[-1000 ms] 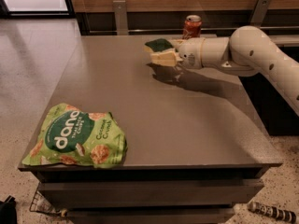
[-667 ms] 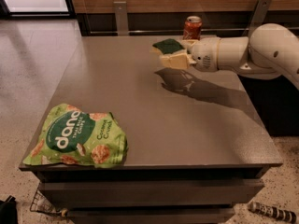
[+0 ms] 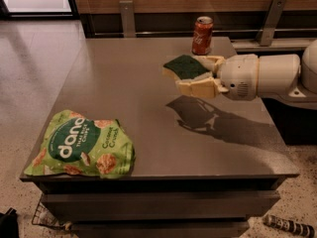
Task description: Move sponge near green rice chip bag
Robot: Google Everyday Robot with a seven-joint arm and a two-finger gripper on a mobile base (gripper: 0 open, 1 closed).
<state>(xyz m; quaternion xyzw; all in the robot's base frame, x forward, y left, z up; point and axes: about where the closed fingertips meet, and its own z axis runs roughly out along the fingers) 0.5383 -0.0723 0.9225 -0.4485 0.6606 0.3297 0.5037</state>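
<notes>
I see the gripper [image 3: 188, 78] clamped on the sponge [image 3: 184, 65], up above the bench [image 3: 148, 113] near the red soda can [image 3: 202, 34]; the green rice chip bag [image 3: 81, 145] lies well apart at the front-left corner.

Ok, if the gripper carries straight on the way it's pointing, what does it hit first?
Likely the table top: the gripper, holding the sponge above the table, points picture-left across it. The bag sits off that line, toward the near corner, though depth is hard to judge.
</notes>
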